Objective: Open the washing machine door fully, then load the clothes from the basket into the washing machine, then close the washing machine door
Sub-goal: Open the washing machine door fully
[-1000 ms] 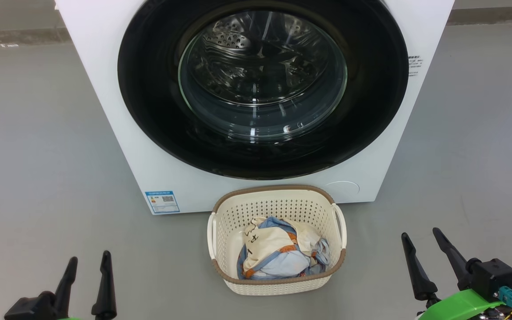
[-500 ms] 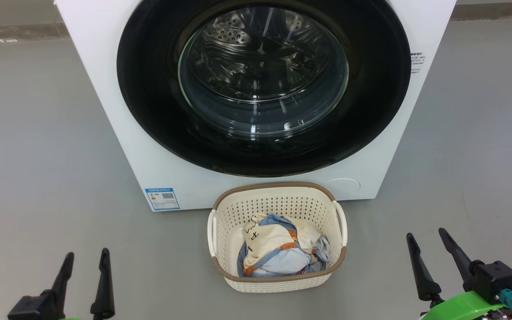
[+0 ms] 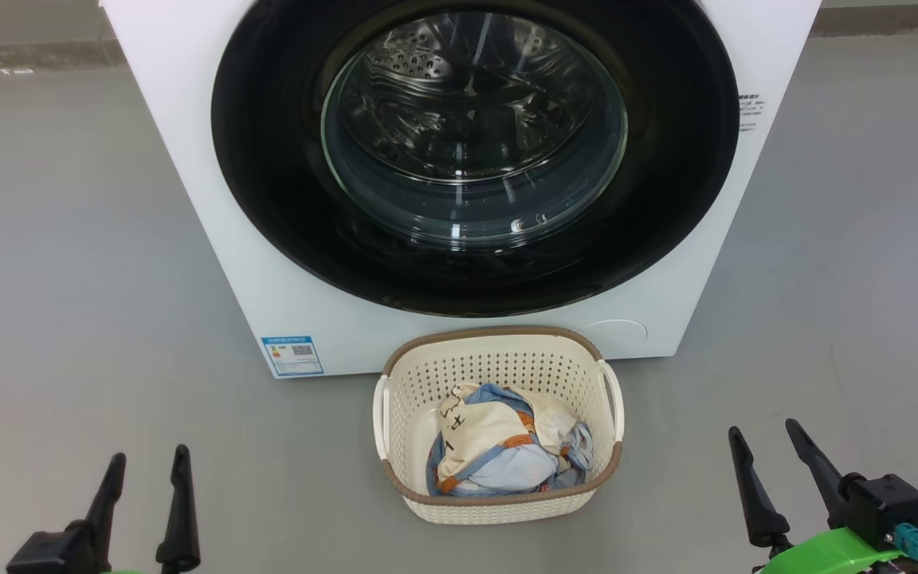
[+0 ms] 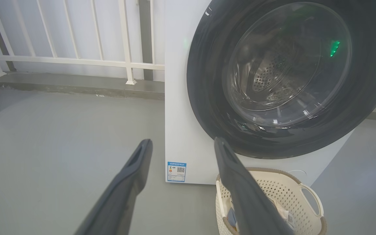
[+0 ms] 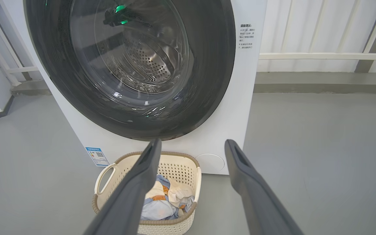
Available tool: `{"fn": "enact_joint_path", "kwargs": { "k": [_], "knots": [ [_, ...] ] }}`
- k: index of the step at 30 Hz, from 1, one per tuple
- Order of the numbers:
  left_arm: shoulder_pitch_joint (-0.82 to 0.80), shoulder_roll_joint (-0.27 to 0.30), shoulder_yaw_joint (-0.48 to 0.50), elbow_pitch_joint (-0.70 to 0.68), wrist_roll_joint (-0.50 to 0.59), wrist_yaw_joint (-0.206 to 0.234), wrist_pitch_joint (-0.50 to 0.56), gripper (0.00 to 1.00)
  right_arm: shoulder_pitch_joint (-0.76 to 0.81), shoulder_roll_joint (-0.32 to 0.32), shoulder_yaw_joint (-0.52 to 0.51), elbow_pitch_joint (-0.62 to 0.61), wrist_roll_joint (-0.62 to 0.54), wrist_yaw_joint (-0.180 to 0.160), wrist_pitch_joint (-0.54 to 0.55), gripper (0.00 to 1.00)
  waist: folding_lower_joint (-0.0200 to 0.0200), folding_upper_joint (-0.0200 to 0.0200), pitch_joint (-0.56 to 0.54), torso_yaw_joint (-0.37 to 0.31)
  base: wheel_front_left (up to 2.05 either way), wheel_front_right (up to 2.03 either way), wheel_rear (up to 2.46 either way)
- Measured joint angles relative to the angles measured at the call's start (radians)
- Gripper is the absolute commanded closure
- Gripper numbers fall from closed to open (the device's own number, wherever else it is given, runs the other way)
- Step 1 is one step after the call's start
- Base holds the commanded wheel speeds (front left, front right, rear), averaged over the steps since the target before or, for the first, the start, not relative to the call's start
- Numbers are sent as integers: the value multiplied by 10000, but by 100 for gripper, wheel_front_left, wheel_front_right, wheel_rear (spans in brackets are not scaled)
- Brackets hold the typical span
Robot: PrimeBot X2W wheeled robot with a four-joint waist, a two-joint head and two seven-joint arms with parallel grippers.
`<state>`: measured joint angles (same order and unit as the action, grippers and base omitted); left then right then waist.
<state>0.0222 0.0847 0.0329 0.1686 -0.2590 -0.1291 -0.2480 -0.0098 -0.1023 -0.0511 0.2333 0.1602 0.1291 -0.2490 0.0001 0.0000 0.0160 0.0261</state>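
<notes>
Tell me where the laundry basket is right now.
In the head view, the basket sits on the floor at bottom centre, right in front of the washing machine, below its round door.

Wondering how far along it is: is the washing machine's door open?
No, the washing machine door sits shut, flush with the white front of the washing machine, and the clothes lie in the basket.

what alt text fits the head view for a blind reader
A white washing machine with its black door shut stands behind a cream basket of clothes on a grey floor. The left gripper and right gripper, both open, point up at the lower corners.
</notes>
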Motion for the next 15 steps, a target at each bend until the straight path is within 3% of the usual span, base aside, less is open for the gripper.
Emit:
{"fn": "enact_joint_path", "kwargs": {
  "k": [15],
  "knots": [
    [-2,-12,84,0,0,0,0,0,-2,-10,2,4,0,0,0,0,0,0,24,-28,6,6,-13]
  ]
}}
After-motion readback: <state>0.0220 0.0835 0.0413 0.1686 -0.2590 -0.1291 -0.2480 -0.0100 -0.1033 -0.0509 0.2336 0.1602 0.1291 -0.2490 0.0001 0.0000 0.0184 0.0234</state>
